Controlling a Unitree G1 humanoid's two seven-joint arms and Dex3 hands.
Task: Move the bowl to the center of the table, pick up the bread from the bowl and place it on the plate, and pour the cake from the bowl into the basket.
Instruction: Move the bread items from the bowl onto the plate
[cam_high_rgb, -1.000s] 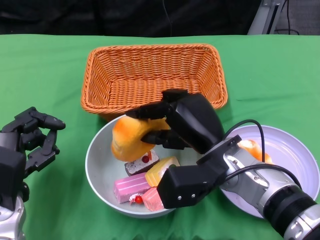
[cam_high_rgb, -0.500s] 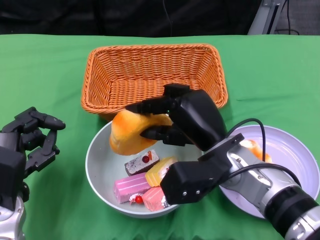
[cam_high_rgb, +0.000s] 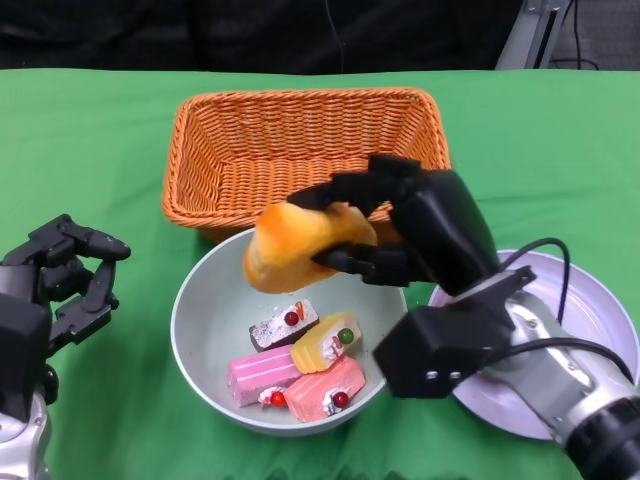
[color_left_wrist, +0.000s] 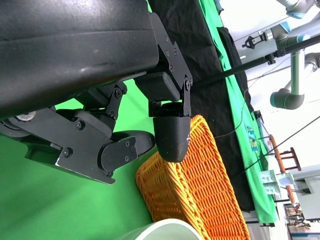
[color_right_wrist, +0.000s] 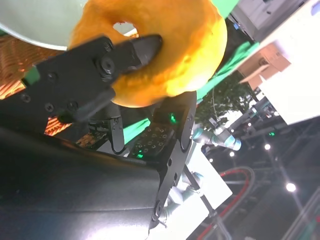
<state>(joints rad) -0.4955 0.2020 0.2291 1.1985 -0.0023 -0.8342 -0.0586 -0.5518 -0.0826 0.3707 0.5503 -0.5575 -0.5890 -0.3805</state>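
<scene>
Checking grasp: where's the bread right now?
In the head view, the bread is held by the right hand, lifted above the bowl's far rim, just before the basket.

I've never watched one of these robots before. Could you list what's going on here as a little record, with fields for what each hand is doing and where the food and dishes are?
right hand: holds the bread in its fingers, lifted above the bowl
left hand: holds nothing, off to the bowl's side
bowl contents: four cake pieces
plate: beside the bowl, partly hidden by the right arm
basket: behind the bowl, nothing visible inside
table: green cloth
</scene>
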